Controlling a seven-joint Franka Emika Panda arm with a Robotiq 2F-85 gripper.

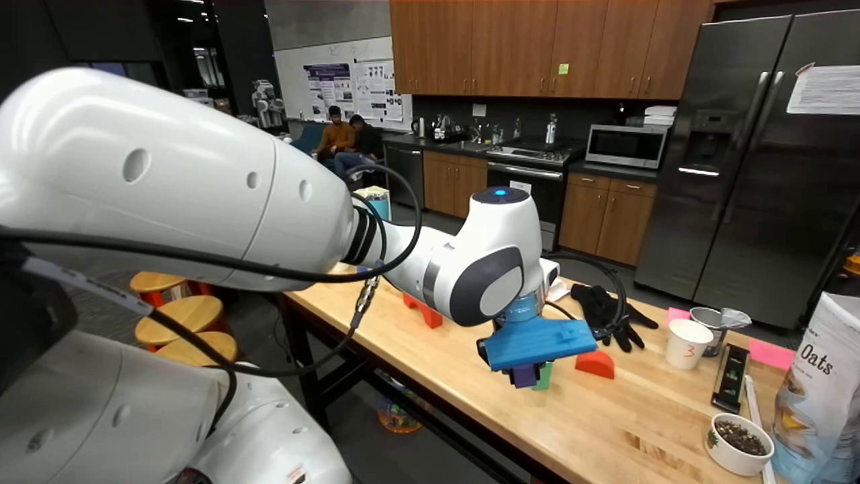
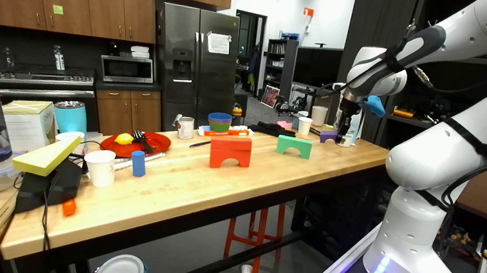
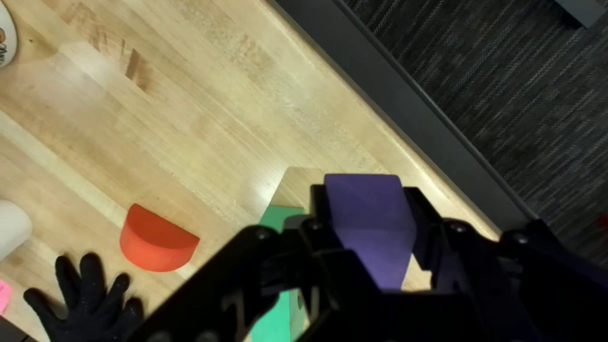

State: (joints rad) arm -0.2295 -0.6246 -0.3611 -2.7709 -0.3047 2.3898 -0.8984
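My gripper (image 3: 368,204) is shut on a purple block (image 3: 370,213), with a black finger against each side of it. That purple block (image 2: 328,136) looks arch-shaped in an exterior view, where the gripper (image 2: 342,135) points down at the far end of the table. Its underside is clear of the wood. A green arch block (image 2: 295,143) stands close by, partly hidden behind the fingers in the wrist view. A red half-round block (image 3: 159,242) lies a little apart. Farther along the table stands a red arch block (image 2: 231,144).
A black glove (image 3: 88,304) lies past the red half-round. The table's edge (image 3: 375,111) runs close beside the gripper. Around the far end stand a paper cup (image 1: 689,343), a bowl (image 1: 739,447) and an oats bag (image 1: 816,390). A blue cylinder (image 2: 138,164) stands near a red plate (image 2: 161,143).
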